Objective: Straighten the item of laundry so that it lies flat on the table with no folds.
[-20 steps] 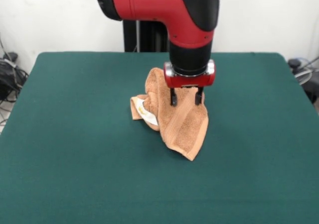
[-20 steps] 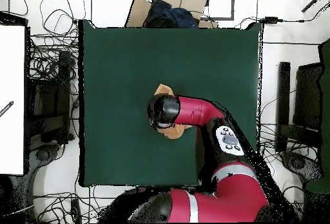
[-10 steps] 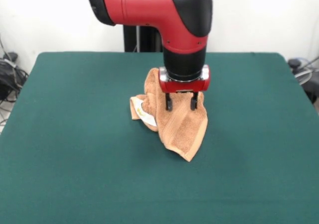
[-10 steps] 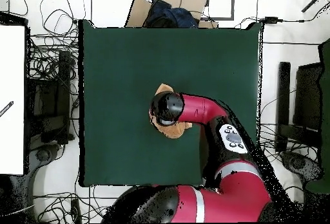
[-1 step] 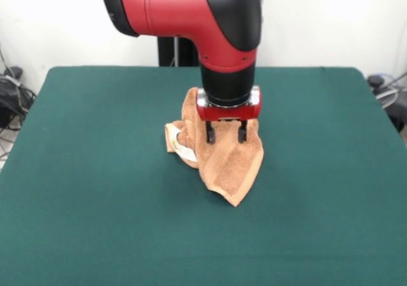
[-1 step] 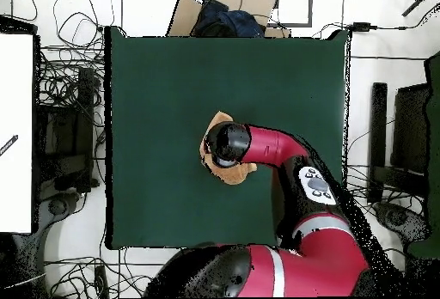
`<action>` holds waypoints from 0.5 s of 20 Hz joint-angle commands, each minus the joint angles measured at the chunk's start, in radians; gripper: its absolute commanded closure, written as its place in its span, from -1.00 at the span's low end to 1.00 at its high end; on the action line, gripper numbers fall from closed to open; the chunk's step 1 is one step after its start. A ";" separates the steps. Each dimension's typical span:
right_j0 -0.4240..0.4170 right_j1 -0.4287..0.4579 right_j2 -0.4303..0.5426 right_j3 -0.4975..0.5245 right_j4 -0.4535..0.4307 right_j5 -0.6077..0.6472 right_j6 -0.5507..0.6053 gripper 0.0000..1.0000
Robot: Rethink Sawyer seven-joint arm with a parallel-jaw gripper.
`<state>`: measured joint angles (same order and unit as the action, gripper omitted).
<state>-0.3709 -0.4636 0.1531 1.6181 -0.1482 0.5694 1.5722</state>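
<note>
The orange-tan towel lies crumpled and folded near the middle of the green table, with a white label showing at its left side. My gripper hangs straight above the towel's upper part, open, its two dark fingers spread a little and their tips just at the cloth. Nothing is between them. Seen from overhead, the arm covers most of the towel; only its edges peek out round the wrist on the table.
Cables and equipment lie off the table's left and right edges in both views. A cardboard box with dark cloth sits beyond the far edge in the overhead view.
The arm has shifted left in the front view and come lower over the towel. The towel's near corner has shifted slightly left too.
</note>
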 commanded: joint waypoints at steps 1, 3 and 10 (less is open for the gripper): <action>-0.008 0.006 0.086 -0.023 -0.066 -0.017 -0.032 -1.00; -0.001 -0.030 0.083 -0.010 -0.058 0.004 -0.025 -1.00; 0.091 -0.288 0.039 0.082 0.044 0.174 0.107 -1.00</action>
<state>-0.3461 -0.5668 0.1530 1.6379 -0.1449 0.5963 1.5722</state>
